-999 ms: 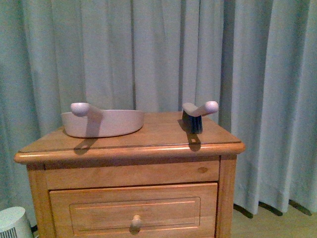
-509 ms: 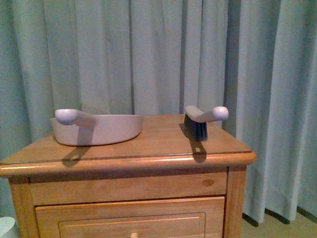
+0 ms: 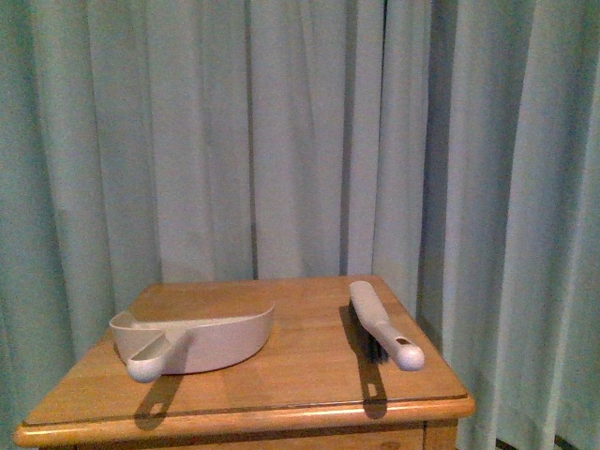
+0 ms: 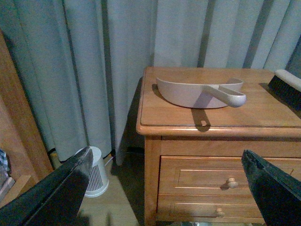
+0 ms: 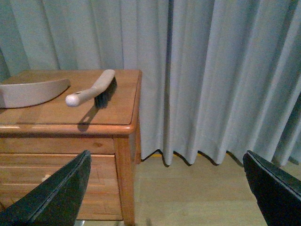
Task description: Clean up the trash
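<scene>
As seen from the wrists, recorded left gripper (image 4: 165, 151) and right gripper (image 5: 167, 154) each spread wide and holding nothing, both well short of the wooden cabinet (image 3: 300, 375). On the cabinet top, noted pink dustpan (image 3: 225, 342) toward the left side, handle pointing frontward, and brush (image 3: 382, 323) toward the right side, bristles down, handle likewise frontward, well apart from the dustpan. Behind the cabinet, observed grey-green curtain (image 3: 281, 141); unable to tell whereabouts of trash from any view.

Both the left gripper (image 4: 165, 154) and the right gripper (image 5: 166, 155) show only black, wedge-shaped jaws (matte, tapering towards blunt tips).
</scene>
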Available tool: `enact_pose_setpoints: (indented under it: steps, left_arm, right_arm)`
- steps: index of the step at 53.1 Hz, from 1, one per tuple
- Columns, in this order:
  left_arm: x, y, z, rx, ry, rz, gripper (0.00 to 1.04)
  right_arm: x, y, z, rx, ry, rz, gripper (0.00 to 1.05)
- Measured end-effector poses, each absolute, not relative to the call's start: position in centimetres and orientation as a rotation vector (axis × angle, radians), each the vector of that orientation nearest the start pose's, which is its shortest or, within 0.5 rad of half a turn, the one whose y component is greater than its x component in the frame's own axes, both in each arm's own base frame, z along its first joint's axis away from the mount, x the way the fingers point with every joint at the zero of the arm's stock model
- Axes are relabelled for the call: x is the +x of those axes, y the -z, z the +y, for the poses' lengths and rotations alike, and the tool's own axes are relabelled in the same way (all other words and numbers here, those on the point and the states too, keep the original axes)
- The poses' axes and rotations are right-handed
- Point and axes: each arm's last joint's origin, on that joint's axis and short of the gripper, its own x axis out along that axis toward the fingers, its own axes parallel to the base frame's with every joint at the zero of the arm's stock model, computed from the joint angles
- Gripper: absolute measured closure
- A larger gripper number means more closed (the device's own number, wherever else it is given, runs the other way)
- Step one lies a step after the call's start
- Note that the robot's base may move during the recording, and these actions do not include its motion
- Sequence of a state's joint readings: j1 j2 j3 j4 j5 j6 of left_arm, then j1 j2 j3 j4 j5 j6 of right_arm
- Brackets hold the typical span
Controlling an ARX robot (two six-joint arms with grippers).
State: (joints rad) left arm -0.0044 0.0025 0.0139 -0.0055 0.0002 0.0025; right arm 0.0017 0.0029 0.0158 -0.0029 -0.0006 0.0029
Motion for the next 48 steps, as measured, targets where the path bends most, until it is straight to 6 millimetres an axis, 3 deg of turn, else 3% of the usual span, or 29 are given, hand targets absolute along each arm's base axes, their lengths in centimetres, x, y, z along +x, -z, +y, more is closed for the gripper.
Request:
enact_pose_setpoints:
  steps: [9,17,25,33,41,48]
  left_arm:
    - [9.7,-16.7,0.0,-0.004,0.000,0.006,0.08]
    - [10.4,-16.1,0.1,-0.095,-0.028,0.364,0.08]
    - [12.7,-19.2,0.2,-0.071,-0.006,0.323,0.08]
    - [17.9,-23.0,-0.5,0.079,0.021,0.378,0.08]
    - [25.1,-27.8,-3.9,0.197,0.134,0.448,0.08]
    - [30.3,-30.2,-6.7,0.245,0.160,0.482,0.08]
  right_arm:
    - [9.7,-16.8,0.0,0.003,-0.002,-0.010,0.07]
    - [9.7,-16.8,0.0,0.002,-0.003,-0.010,0.07]
    - [9.7,-16.8,0.0,0.003,-0.003,-0.010,0.07]
    - [9.7,-16.8,0.0,0.003,-0.003,-0.010,0.07]
    - [9.7,-16.8,0.0,0.003,-0.003,-0.010,0.07]
    - [9.7,-16.8,0.0,0.003,-0.003,-0.010,0.07]
